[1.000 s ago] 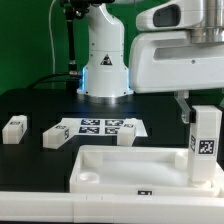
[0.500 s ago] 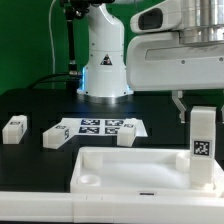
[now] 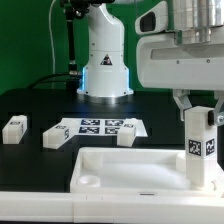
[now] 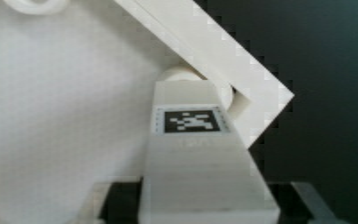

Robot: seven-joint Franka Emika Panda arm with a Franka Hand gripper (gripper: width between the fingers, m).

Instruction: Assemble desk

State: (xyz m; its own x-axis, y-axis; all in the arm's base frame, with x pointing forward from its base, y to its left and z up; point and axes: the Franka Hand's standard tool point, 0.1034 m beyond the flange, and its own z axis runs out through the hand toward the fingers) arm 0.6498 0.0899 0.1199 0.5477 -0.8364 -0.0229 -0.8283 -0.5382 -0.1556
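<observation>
Logged tabletop (image 3: 110, 165) nearest, flat on table (image 3: 40, 105). Found one leg (image 3: 200, 145) upright in its corner at the exterior view's right, gripper (image 3: 198, 103) clamped on its upper end. Noted marker face turned since half a second ago: likely screwing into socket. Counted three loose legs (image 3: 56, 135) beyond, near the marker board (image 3: 95, 127), not yet fitted.

Green backdrop (image 3: 25, 40) at rear, black matte table (image 3: 40, 100) in front, dark upright post (image 3: 66, 45) twd ext. view's left
</observation>
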